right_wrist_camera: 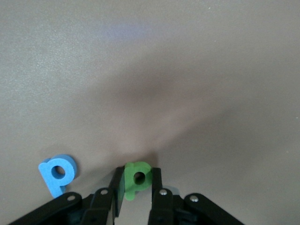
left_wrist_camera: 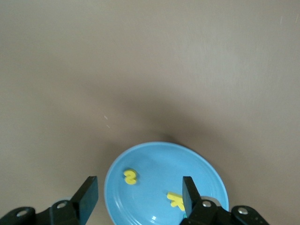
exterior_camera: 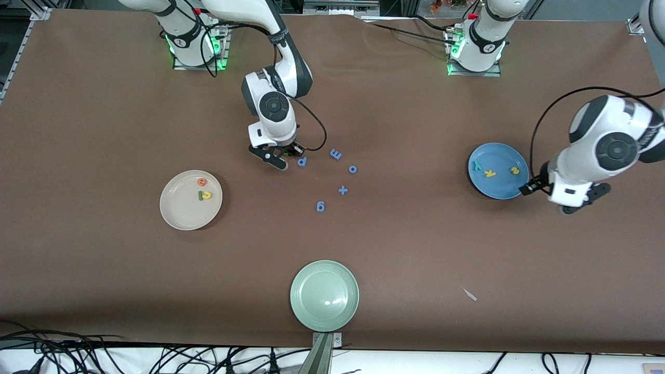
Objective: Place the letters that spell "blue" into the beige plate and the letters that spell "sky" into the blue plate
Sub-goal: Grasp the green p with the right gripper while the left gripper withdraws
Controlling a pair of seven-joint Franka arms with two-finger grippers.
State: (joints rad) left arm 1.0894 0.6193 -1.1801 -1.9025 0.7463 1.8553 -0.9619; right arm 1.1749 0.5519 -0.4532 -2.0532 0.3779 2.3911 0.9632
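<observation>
Clamping the green b (right_wrist_camera: 136,180) on the table beside a blue letter (right_wrist_camera: 58,173), the right gripper (right_wrist_camera: 137,187) has jaws clenched; left gripper (left_wrist_camera: 139,199), jaws released, hovers over the blue plate (left_wrist_camera: 150,164).

Three letters (exterior_camera: 204,190) in the plate (exterior_camera: 176,214) toward the right arm's end of the tabletop (exterior_camera: 104,130), three (exterior_camera: 490,173) in the plate (exterior_camera: 499,193) toward the left arm's, loose letters (exterior_camera: 335,179) between.

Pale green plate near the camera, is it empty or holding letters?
Empty. The pale green plate shows only a bare glazed surface in the front view, no letters on it.
</observation>
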